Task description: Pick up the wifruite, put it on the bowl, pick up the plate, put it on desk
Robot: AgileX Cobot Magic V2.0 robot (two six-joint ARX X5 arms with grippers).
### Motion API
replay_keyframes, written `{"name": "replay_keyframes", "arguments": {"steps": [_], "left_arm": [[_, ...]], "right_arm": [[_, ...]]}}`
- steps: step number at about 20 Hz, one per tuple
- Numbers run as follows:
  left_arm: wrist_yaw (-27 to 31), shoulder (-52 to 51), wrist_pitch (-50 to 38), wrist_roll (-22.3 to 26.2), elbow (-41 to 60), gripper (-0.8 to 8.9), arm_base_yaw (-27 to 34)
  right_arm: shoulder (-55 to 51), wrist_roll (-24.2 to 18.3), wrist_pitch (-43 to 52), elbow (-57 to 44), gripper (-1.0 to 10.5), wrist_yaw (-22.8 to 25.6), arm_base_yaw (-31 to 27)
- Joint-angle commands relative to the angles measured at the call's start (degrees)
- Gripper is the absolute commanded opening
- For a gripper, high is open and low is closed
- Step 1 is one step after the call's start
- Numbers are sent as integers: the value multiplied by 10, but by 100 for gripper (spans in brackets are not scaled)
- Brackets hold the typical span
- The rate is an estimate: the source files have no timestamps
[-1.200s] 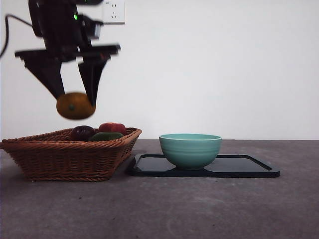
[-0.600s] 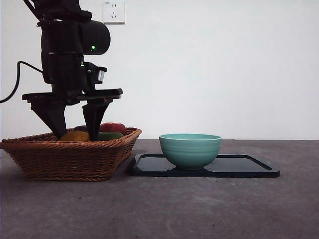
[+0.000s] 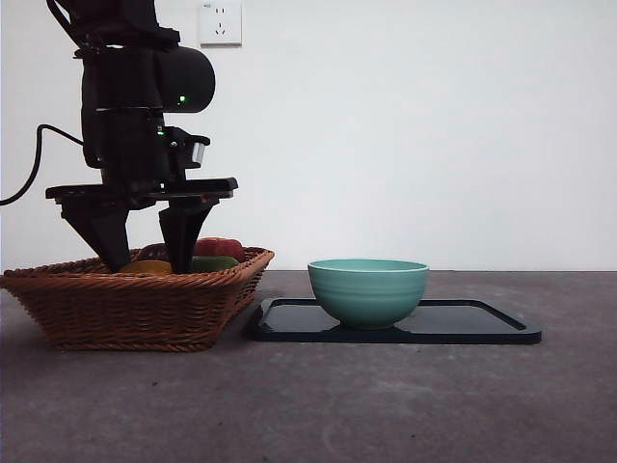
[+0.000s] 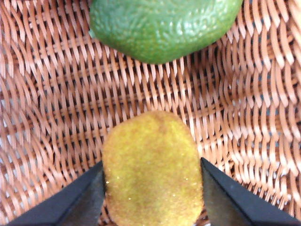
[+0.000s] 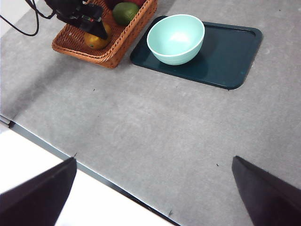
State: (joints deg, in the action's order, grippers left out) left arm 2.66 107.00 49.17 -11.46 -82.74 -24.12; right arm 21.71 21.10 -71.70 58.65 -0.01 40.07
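Observation:
The wifruite [image 4: 153, 169], oval with fuzzy brownish-orange skin, rests on the woven floor of the basket [image 3: 125, 309]. My left gripper [image 3: 145, 258] reaches down into the basket, and its two jaws press on the fruit's two sides. From the front only the top of the wifruite [image 3: 147, 266] shows above the rim. The mint-green bowl [image 3: 368, 289] stands empty on the dark plate [image 3: 482, 323], to the right of the basket. My right gripper [image 5: 154, 162] hangs open high above the desk [image 5: 164, 127], far from everything.
A green fruit [image 4: 164, 23] lies just beyond the wifruite in the basket, with a red fruit [image 3: 220, 247] and a dark purple one [image 3: 154, 252] near it. The basket's right rim almost meets the plate's left edge. A white wall with a socket [image 3: 220, 21] stands behind.
A second ago the left gripper held the wifruite in the air above the basket. It has since come straight down, and the fruit now lies on the basket floor between the jaws.

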Motion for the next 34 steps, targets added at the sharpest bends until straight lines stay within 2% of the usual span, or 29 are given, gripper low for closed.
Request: {"name": "replay_keyframes", "arguments": {"steps": [1, 7, 12, 16, 20, 23, 26, 31, 34], "left_arm": [[-2, 14, 1, 4, -8, 329, -2], [-2, 14, 14, 3, -16, 530, 2], [-3, -6, 86, 17, -84, 532, 9], [-4, -83, 117, 31, -97, 532, 8], [-40, -184, 160, 50, -97, 533, 7], [-98, -266, 205, 83, -97, 534, 6], [-133, -343, 246, 94, -97, 572, 3], [-225, -453, 271, 127, -97, 561, -10], [-239, -504, 296, 147, -96, 561, -19]], "right_arm": [[1, 6, 5, 5, 556, 0, 4], [1, 8, 5, 5, 556, 0, 4], [1, 8, 5, 5, 556, 0, 4], [1, 8, 5, 5, 556, 1, 4], [1, 8, 5, 5, 556, 1, 4], [1, 8, 5, 5, 556, 0, 4], [1, 8, 5, 5, 556, 1, 4], [1, 8, 5, 5, 556, 1, 4], [1, 8, 6, 5, 556, 0, 4]]}}
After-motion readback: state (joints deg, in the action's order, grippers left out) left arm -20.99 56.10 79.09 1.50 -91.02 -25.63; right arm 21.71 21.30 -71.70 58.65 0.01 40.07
